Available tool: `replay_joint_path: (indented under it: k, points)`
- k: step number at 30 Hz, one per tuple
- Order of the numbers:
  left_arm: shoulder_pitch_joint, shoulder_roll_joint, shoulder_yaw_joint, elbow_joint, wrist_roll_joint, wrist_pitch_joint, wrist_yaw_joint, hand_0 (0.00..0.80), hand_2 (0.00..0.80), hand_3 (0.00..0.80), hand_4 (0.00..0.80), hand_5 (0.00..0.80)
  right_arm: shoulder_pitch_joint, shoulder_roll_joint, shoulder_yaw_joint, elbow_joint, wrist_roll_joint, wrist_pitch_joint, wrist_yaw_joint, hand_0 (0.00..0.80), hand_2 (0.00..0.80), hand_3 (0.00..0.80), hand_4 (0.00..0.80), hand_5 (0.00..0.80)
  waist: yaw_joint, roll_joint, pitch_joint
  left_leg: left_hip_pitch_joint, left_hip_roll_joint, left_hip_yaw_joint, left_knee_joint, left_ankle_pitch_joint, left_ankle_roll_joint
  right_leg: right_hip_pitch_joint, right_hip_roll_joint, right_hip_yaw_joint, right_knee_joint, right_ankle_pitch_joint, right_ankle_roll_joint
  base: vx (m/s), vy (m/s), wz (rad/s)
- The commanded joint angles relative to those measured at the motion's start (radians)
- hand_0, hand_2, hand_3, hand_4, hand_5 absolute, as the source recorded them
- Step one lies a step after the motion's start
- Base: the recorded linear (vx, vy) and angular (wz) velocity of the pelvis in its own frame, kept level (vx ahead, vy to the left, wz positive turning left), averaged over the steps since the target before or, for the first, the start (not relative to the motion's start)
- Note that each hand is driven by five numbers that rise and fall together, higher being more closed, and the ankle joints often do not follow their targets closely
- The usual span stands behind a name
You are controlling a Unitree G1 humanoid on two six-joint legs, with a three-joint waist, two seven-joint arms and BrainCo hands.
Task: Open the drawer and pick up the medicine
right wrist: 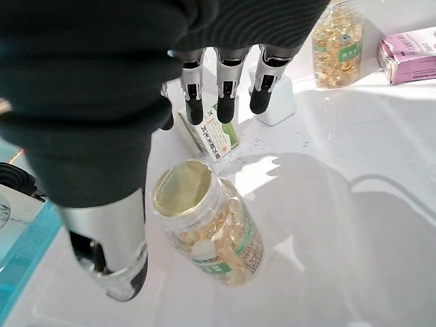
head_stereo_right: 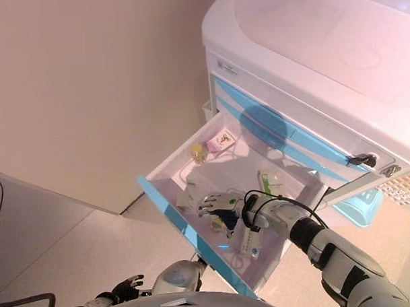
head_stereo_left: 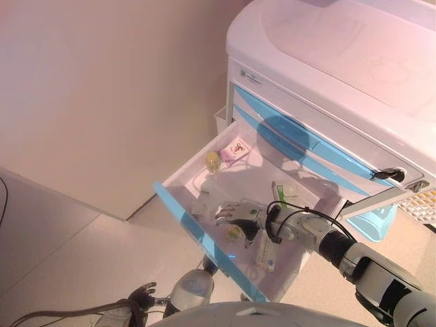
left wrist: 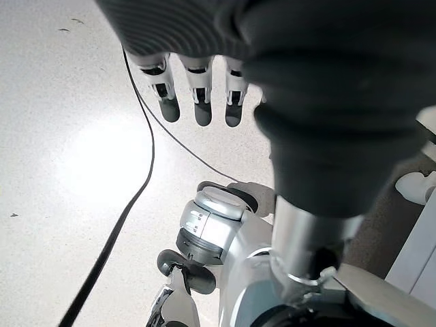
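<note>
Hanging low at the robot's left side, the left hand (left wrist: 197, 88) has its fingers straight and relaxed over bare floor (left wrist: 75, 170), gripping nothing.

Right of it, the drawer (head_stereo_left: 178, 208) juts wide open from the white cabinet (head_stereo_left: 327, 61), its blue front edge (head_stereo_left: 204, 242) running along the near side and low white walls closing in the tray. Bare white tray bottom lies between the front cluster and the back corner, giving the hand room.

The right hand (right wrist: 102, 225) is inside the drawer, fingers (right wrist: 225, 95) extended and spread from the thumb, open above the medicine bottle (right wrist: 214, 235) and not closed on it. That bottle stands upright, clear plastic filled with yellow capsules, with a green and white label. Just beyond the fingertips a small green and white box (right wrist: 216, 136) lies flat, with a small white object (right wrist: 276, 109) beside it.

Farther right, at the drawer's back corner, 1 more capsule bottle (right wrist: 336, 44) stands upright next to a pink box (right wrist: 412, 58); both are cut off at the wrist view's edge. From the head views a long white item (head_stereo_left: 264, 252) shows near the wrist, too blurred to identify.
</note>
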Motion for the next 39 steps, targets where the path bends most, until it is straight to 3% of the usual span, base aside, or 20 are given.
replay_joint_path:
  k: [1, 14, 15, 16, 17, 19, 20, 21, 39]
  points:
    - [0.002, -0.002, -0.040, 0.028, 0.028, -0.014, 0.007, 0.000, 0.000, 0.000, 0.000, 0.000, 0.003, 0.008, 0.037, -0.060, 0.000, -0.012, -0.039, 0.000, 0.000, 0.000, 0.000, 0.000, 0.019, -0.021, 0.003, 0.009, -0.034, -0.018, 0.005, -0.074, -0.001, -0.064, -0.063, 0.064, 0.139, -0.027, 0.023, 0.000, 0.000, 0.00]
    - [0.005, -0.003, -0.045, 0.022, 0.028, -0.017, 0.008, 0.000, 0.000, 0.000, 0.000, 0.000, 0.009, 0.014, 0.038, -0.039, -0.022, 0.003, -0.061, 0.000, 0.000, 0.000, 0.000, 0.000, 0.020, -0.019, 0.005, 0.010, -0.035, -0.020, 0.005, -0.075, 0.001, -0.066, -0.062, 0.065, 0.140, -0.028, 0.022, 0.000, 0.000, 0.00]
    - [0.005, -0.002, -0.046, 0.022, 0.028, -0.018, 0.006, 0.000, 0.000, 0.000, 0.000, 0.000, 0.010, 0.012, 0.039, -0.040, -0.023, 0.004, -0.061, 0.053, 0.053, 0.053, 0.053, 0.053, 0.020, -0.019, 0.005, 0.010, -0.035, -0.019, 0.005, -0.075, 0.001, -0.065, -0.062, 0.065, 0.139, -0.028, 0.023, 0.000, 0.000, 0.00]
    - [0.005, -0.001, -0.046, 0.021, 0.026, -0.018, 0.006, 0.000, 0.000, 0.000, 0.000, 0.000, 0.010, 0.011, 0.040, -0.044, -0.021, 0.005, -0.060, 0.185, 0.185, 0.185, 0.185, 0.185, 0.019, -0.018, 0.005, 0.010, -0.035, -0.019, 0.005, -0.076, 0.001, -0.065, -0.062, 0.065, 0.140, -0.028, 0.023, 0.000, 0.000, 0.00]
    - [0.005, -0.001, -0.047, 0.020, 0.025, -0.017, 0.005, 0.000, 0.000, 0.000, 0.000, 0.000, 0.011, 0.009, 0.042, -0.047, -0.024, 0.006, -0.060, 0.433, 0.433, 0.433, 0.433, 0.433, 0.019, -0.018, 0.005, 0.011, -0.035, -0.018, 0.005, -0.076, 0.001, -0.065, -0.062, 0.066, 0.140, -0.029, 0.023, 0.000, 0.000, 0.00]
    - [0.005, -0.001, -0.049, 0.018, 0.025, -0.019, 0.005, 0.000, 0.000, 0.000, 0.000, 0.000, 0.012, 0.009, 0.043, -0.044, -0.028, 0.005, -0.067, 0.703, 0.703, 0.703, 0.703, 0.703, 0.020, -0.018, 0.007, 0.011, -0.034, -0.019, 0.005, -0.076, 0.002, -0.065, -0.062, 0.066, 0.140, -0.028, 0.023, 0.000, 0.000, 0.00]
    - [0.006, -0.001, -0.049, 0.017, 0.024, -0.018, 0.006, 0.000, 0.000, 0.000, 0.000, 0.000, 0.012, 0.009, 0.043, -0.044, -0.030, 0.006, -0.070, 0.778, 0.778, 0.778, 0.778, 0.778, 0.020, -0.018, 0.008, 0.011, -0.035, -0.019, 0.005, -0.076, 0.002, -0.065, -0.062, 0.065, 0.140, -0.028, 0.023, 0.000, 0.000, 0.00]
    - [0.005, -0.001, -0.048, 0.017, 0.025, -0.019, 0.006, 0.000, 0.000, 0.000, 0.000, 0.000, 0.011, 0.009, 0.043, -0.045, -0.032, 0.006, -0.071, 0.800, 0.800, 0.800, 0.800, 0.800, 0.020, -0.018, 0.008, 0.011, -0.035, -0.020, 0.005, -0.076, 0.002, -0.065, -0.062, 0.065, 0.140, -0.028, 0.023, 0.000, 0.000, 0.00]
    - [0.008, -0.005, -0.048, 0.019, 0.030, -0.018, 0.005, 0.000, 0.000, 0.000, 0.000, 0.000, 0.017, 0.011, 0.039, -0.047, -0.026, 0.016, -0.073, 0.800, 0.800, 0.800, 0.800, 0.800, 0.020, -0.020, 0.005, 0.012, -0.036, -0.019, 0.005, -0.077, 0.003, -0.063, -0.062, 0.067, 0.138, -0.027, 0.024, 0.000, 0.000, 0.00]
